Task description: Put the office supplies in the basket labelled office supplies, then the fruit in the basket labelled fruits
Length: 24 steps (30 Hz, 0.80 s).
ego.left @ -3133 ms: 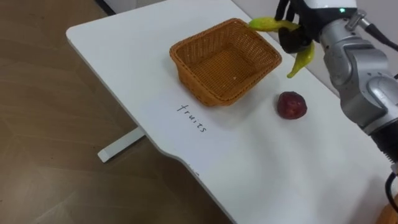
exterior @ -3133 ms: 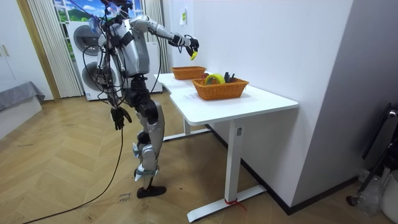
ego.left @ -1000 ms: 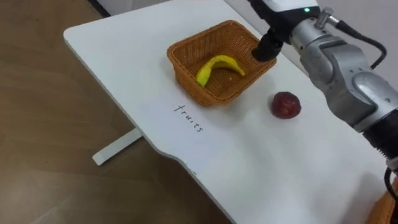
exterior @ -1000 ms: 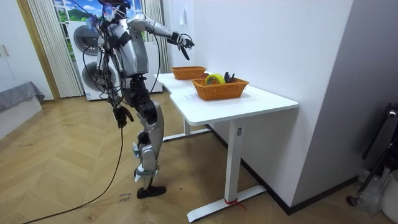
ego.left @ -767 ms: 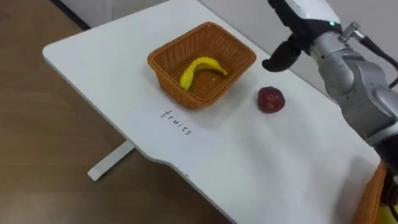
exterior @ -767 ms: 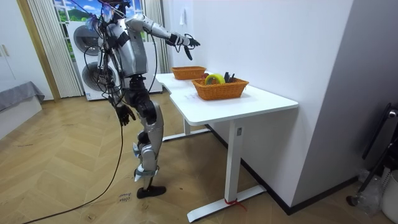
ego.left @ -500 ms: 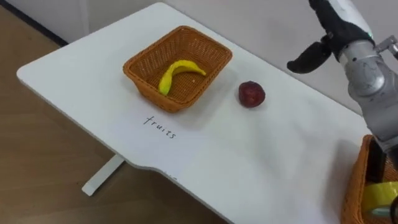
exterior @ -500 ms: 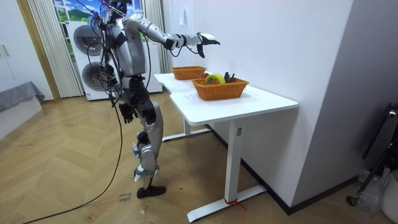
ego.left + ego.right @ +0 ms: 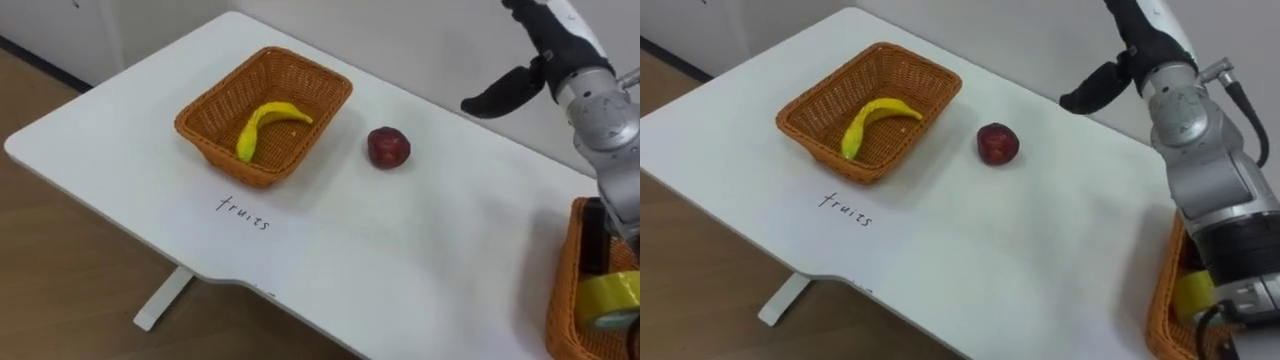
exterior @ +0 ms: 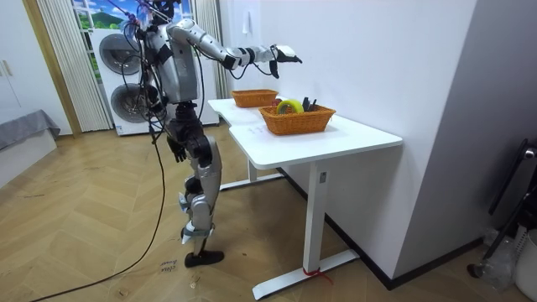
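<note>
A yellow banana (image 9: 264, 124) lies inside the wicker fruit basket (image 9: 206, 128) at the table's left, with "fruits" written on the tabletop before it. To the basket's right, a dark red apple (image 9: 388, 147) sits alone on the white table (image 9: 400, 250). My right hand (image 9: 503, 92) hangs open and empty in the air beyond the apple, further right, well above the table. At the lower right edge, a second wicker basket (image 9: 570, 290) holds a yellow tape roll (image 9: 610, 298) and a dark item. My left hand (image 10: 176, 148) hangs by my hip in the room view.
I stand at the table's long side, at the room view's left, right arm stretched out over the tabletop. A wall runs close behind the table. Stacked washing machines (image 10: 117, 84) stand behind me. Wooden floor lies below the table's near edge.
The banana, held above the basket three seconds ago, now lies in it. My right hand has risen and swung right, away from the basket. The view has shifted right, showing the second basket.
</note>
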{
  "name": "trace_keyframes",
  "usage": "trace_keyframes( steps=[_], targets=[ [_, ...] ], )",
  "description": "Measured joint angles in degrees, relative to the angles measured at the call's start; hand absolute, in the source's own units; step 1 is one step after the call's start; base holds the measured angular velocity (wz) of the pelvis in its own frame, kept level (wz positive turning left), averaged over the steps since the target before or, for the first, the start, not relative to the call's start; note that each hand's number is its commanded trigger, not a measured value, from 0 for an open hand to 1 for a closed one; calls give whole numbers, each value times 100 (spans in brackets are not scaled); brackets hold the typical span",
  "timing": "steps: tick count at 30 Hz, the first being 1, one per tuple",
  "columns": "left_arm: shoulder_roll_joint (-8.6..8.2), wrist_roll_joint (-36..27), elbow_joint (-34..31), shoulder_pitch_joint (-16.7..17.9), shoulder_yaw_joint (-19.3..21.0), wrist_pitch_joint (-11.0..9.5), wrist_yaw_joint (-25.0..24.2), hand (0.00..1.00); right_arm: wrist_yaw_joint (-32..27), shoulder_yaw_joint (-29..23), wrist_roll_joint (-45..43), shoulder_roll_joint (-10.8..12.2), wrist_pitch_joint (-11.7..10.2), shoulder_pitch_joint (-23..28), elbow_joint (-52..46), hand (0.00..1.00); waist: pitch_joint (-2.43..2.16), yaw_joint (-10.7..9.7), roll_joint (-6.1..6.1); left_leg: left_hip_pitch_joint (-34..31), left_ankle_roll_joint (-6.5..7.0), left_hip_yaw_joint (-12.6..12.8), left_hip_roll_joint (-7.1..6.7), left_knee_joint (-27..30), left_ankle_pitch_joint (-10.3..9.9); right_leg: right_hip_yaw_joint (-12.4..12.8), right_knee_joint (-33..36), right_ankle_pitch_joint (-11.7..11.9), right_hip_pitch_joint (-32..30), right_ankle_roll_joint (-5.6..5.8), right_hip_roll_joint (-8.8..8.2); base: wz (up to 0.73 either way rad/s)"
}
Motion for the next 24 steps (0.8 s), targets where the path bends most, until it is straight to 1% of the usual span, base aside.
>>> trace_keyframes(
  steps=[3, 4, 5, 6, 7, 8, 9, 10, 12, 14, 16, 18, 20, 23, 24],
  targets=[
    [1, -9, 0, 3, -5, 2, -38, 0, 122, 1, 62, 3, -1, 72, 33, 0, -7, 3, -16, 16, 3, -8, -5, 0, 2, -18, 0, 0, 25, 0, -5, 3],
    [7, -3, 3, 13, -4, 4, -54, 0, 159, 1, 128, 35, -6, 80, 215, 0, 15, 14, -17, 99, 5, -37, -14, -8, 2, -60, -6, 0, 128, 0, -8, 13],
    [22, -1, 6, 24, -6, 4, -59, 0, 165, 2, 162, 64, 4, 110, 331, 0, 18, 18, -18, 127, 5, -45, -15, -11, 2, -100, -5, -1, 171, 2, -10, 28],
    [96, -8, 6, 43, -8, 4, -82, 0, 182, 2, 257, 100, 32, 258, 466, 0, 5, 20, -55, 143, 6, -41, -12, -28, 3, -184, 4, -14, 206, 22, -21, 20],
    [177, -5, 5, 65, -7, 4, -146, 0, 241, 6, 372, 149, 86, 376, 522, 0, -18, 72, -126, 150, 4, -18, -2, -35, 2, -188, 9, -28, 202, 45, -22, 10],
    [202, 2, 4, 77, -7, 5, -170, 0, 278, 9, 421, 179, 92, 397, 576, 0, -16, 121, -146, 151, 3, -15, 0, -33, 1, -192, 4, -29, 205, 46, -18, -4],
    [220, 4, 3, 92, -7, 5, -194, 0, 353, 10, 462, 209, 121, 443, 660, 0, 0, 135, -178, 144, 2, -21, -4, -18, 1, -208, 5, -29, 212, 46, -19, 0],
    [236, 5, 1, 132, 0, 4, -241, 0, 422, 10, 505, 223, 124, 501, 682, 0, 6, 154, -190, 120, 5, -26, -14, 7, 0, -223, 6, -29, 210, 46, -26, 5],
    [273, 51, 0, 225, 2, 4, -283, 0, 481, 10, 569, 282, 124, 533, 678, 0, 6, 157, -192, 99, 10, -25, -24, 29, -4, -302, 6, -28, 204, 46, -40, 2],
    [310, 202, -30, 320, 2, 49, -308, 0, 562, 11, 686, 306, 124, 535, 677, 0, 7, 166, -193, 90, 18, -21, -27, 42, -11, -307, 6, -29, 200, 46, -44, 0],
    [359, 369, -67, 407, -1, 148, -405, 0, 604, 37, 703, 305, 124, 535, 665, 0, 7, 232, -198, 66, 16, -14, -25, 63, -18, -303, 6, -29, 182, 46, -45, 0],
    [359, 455, -122, 469, -4, 201, -426, 0, 608, 103, 706, 304, 124, 535, 660, 0, 10, 307, -194, 46, 14, -22, -23, 102, -27, -308, 6, -29, 180, 47, -43, 2],
    [366, 459, -177, 530, -4, 217, -498, 0, 668, 240, 704, 304, 124, 536, 660, 0, 1, 323, -206, -2, 13, -75, -33, 146, -30, -339, 6, -29, 179, 47, -38, 13],
    [365, 457, -210, 549, -30, 298, -526, 0, 805, 453, 704, 305, 125, 536, 660, 0, -7, 336, -218, -72, 8, -161, -55, 223, -33, -426, 11, -29, 179, 47, -37, 18],
    [367, 458, -220, 550, -47, 310, -526, 0, 860, 487, 703, 305, 126, 536, 660, 0, -7, 375, -221, -111, 7, -220, -79, 243, -33, -471, 6, -29, 178, 47, -40, 19]
  ],
)
